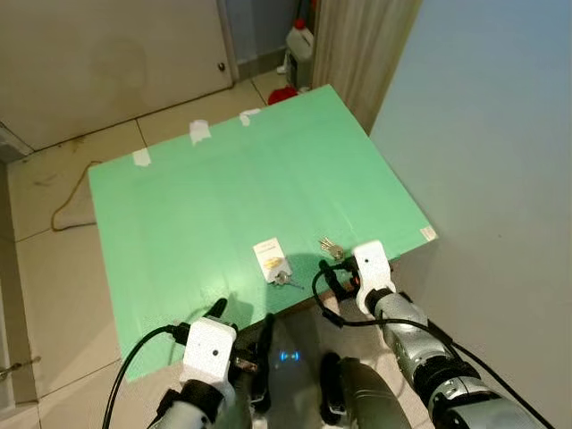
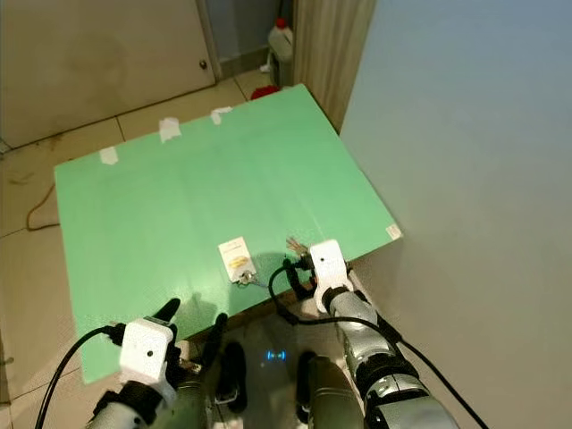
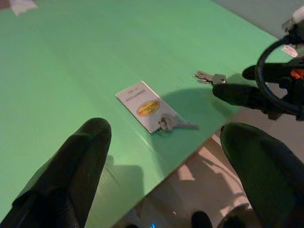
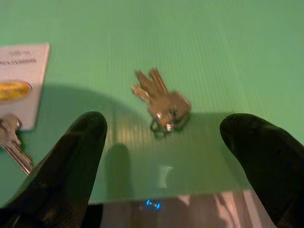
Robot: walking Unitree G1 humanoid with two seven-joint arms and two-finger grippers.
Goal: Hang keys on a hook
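Note:
A bunch of silver keys (image 4: 161, 102) lies near the front right corner of a green board (image 1: 241, 170). My right gripper (image 4: 164, 130) is open, low over the board's front edge. Its two black fingertips (image 4: 85, 137) stand either side of the bunch, just short of it and not touching. To the left of the keys (image 1: 331, 246) lies a white card (image 3: 142, 105) with a yellow oval label and a single silver key (image 3: 175, 124) at its near end. My left gripper (image 3: 166, 133) is open, back from the card, over the front edge.
The green board lies tilted over a tiled floor, taped at its far edge (image 1: 198, 131). A pale wall (image 1: 500, 134) runs close along the right. A wood-grain panel, a white bottle (image 1: 302, 40) and a door (image 1: 107, 54) are at the back. A cable (image 1: 67, 206) lies left.

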